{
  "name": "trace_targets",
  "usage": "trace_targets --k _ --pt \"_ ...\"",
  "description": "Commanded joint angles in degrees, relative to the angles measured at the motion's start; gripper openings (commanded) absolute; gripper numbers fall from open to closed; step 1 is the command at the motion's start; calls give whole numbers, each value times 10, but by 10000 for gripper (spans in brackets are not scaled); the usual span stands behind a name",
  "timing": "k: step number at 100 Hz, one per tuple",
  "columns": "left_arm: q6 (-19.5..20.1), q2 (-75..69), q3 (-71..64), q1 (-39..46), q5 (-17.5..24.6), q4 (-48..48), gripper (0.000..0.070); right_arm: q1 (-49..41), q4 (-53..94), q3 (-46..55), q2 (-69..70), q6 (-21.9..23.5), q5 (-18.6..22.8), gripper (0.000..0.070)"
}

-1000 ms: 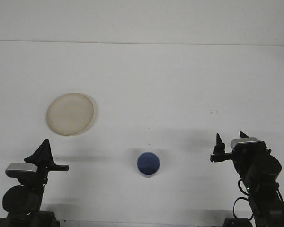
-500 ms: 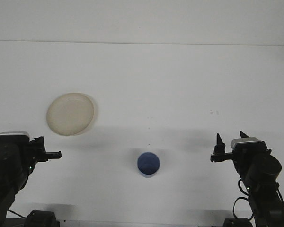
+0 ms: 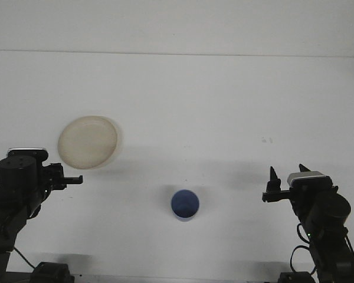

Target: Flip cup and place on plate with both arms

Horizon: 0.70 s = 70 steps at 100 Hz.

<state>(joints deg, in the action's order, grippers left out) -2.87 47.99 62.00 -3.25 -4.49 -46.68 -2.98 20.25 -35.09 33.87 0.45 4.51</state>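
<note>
A small blue round cup [image 3: 184, 204] stands mouth-up; the cream round plate [image 3: 88, 141] lies up-left of it. The right gripper [image 3: 287, 172], right of the cup, is spread wide; the left gripper [image 3: 71, 179], left of it, is nearly closed.

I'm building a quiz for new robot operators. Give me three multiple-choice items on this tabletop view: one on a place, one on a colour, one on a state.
1. Where does the plate lie relative to the cup?
A. far left of it
B. near right of it
C. under it

2. What colour is the cup?
A. red
B. blue
C. green

3. How is the cup placed?
A. on the plate
B. gripped
C. free on the table

Answers: 1 A, plate sits upper left; 2 B, cup looks blue; 3 C, nothing touches it.
</note>
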Motion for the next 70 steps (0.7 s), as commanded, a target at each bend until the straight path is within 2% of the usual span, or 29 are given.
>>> trace_targets --k 1,6,16,21,35,43,70 --pt "4 2 10 0 0 2 31 -1 -6 -4 2 9 0 541" --pt "3 2 10 0 0 -2 132 -1 -6 -4 2 9 0 541" --pt "3 2 10 0 0 -8 485 -1 -6 -4 2 9 0 541" --pt "3 2 10 0 0 -10 574 -1 -7 -4 2 9 0 541" --pt "3 2 11 -3 2 -16 586 -1 -7 -4 2 9 0 541" --pt "0 5 15 -10 21 -24 586 -1 -7 -4 2 9 0 541" --pt "-64 83 63 -103 91 -71 586 -1 -7 -4 2 9 0 541"
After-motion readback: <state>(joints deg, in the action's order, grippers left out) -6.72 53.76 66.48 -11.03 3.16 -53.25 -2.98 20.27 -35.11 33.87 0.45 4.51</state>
